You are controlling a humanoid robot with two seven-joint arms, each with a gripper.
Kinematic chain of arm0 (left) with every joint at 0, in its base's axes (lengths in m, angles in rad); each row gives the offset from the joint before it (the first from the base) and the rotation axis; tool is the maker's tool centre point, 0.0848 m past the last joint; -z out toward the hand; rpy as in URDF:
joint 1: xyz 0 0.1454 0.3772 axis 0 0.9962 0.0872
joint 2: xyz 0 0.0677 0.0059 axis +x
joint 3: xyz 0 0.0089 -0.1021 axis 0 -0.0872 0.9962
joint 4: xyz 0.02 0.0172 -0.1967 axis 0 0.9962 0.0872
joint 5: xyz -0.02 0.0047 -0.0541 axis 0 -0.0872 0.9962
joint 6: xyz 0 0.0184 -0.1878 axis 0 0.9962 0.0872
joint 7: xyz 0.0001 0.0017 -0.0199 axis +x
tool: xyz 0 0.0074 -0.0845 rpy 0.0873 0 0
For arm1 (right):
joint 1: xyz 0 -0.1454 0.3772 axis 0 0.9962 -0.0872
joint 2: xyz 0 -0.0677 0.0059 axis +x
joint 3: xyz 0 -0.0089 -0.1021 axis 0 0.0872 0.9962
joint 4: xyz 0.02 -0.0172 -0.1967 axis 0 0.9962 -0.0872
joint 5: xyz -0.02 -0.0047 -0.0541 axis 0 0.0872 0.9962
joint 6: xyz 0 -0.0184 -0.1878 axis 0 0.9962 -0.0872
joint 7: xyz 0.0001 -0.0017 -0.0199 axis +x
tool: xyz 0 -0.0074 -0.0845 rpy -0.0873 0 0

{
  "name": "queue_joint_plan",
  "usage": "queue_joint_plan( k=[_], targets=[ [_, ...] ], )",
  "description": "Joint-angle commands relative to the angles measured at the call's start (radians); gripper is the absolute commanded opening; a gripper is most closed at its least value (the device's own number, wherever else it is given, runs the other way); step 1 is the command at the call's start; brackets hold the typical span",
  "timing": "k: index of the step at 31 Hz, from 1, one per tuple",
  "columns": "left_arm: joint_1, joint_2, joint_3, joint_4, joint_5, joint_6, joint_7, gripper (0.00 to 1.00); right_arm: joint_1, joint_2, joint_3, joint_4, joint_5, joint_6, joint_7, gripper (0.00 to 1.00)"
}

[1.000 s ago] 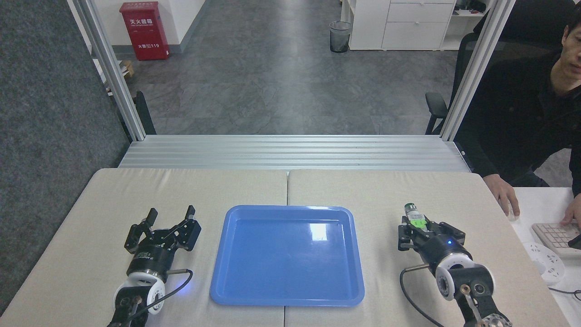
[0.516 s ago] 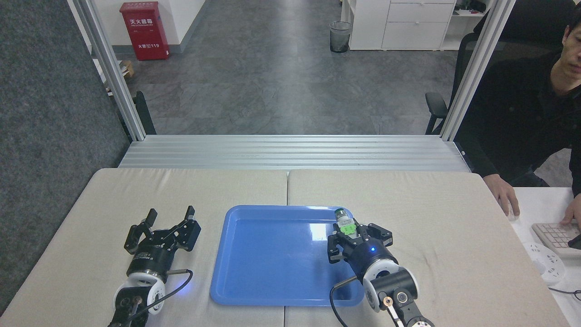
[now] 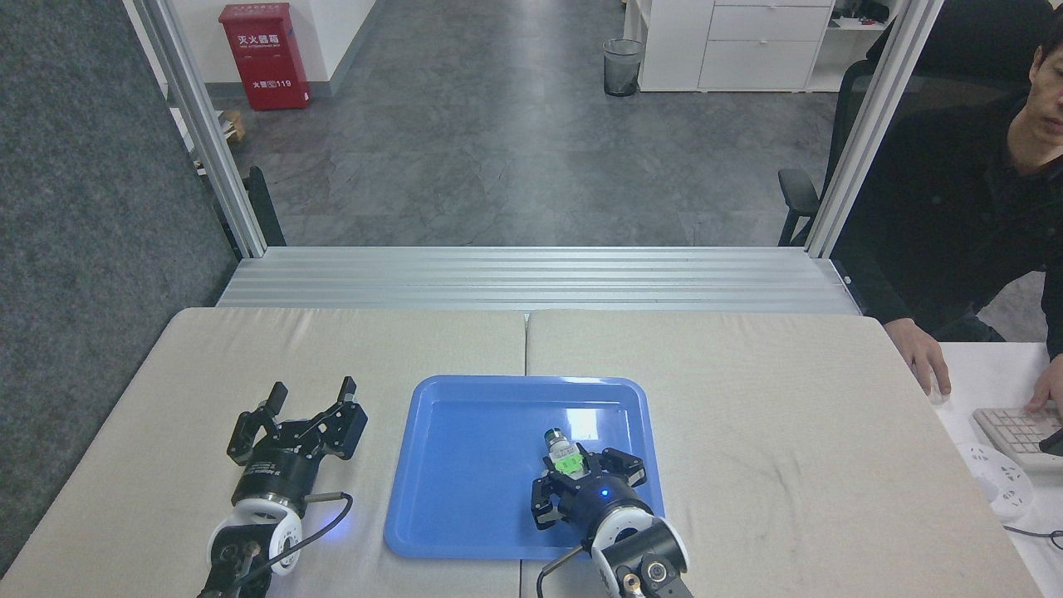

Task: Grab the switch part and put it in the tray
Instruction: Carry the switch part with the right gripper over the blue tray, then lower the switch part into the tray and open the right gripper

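Note:
The blue tray (image 3: 465,515) lies in the middle of the table. Over its right half my right gripper (image 3: 570,463) is shut on the switch part (image 3: 562,452), a small white block with a green middle and a silver-black cylinder end pointing away from me. I cannot tell whether the part touches the tray floor. My left gripper (image 3: 312,394) is held open above the table left of the tray, with nothing between its fingers.
A person sits at the right, with one hand (image 3: 923,355) at the table's right edge and the other on a keyboard (image 3: 1020,433). An aluminium rail (image 3: 531,278) runs along the table's far side.
My right gripper carried the switch part leftward from the table's right side, over the tray's rim, then nearer to me above the tray's right half. The left arm stayed still.

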Motion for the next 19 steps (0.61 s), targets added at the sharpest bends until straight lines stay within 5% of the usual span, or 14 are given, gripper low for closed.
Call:
queue_joint_plan(
  k=[1,3,6,7,13,19],
  targets=[
    [0.000,0.000,0.000,0.000,0.000,-0.001,0.000,1.00,-0.001,0.056,0.089,0.157,0.006,0.059,0.000,0.19],
    [0.000,0.000,0.000,0.000,0.000,0.001,0.000,1.00,-0.001,0.056,0.066,0.157,-0.003,0.070,0.000,0.35],
    [0.000,0.000,0.000,0.000,0.000,-0.001,0.000,1.00,-0.003,0.069,0.037,0.153,-0.020,0.078,-0.003,0.92],
    [0.000,0.000,0.000,0.000,0.001,-0.001,0.000,1.00,-0.005,0.079,0.019,0.150,-0.032,0.082,-0.004,0.98],
    [0.000,0.000,0.000,0.000,0.001,-0.001,0.001,1.00,-0.073,0.092,-0.026,0.108,-0.187,0.089,-0.010,0.98],
    [0.000,0.000,0.000,0.002,0.001,-0.001,0.000,1.00,-0.193,0.081,-0.132,0.045,-0.233,0.073,-0.016,0.98]
  ],
)
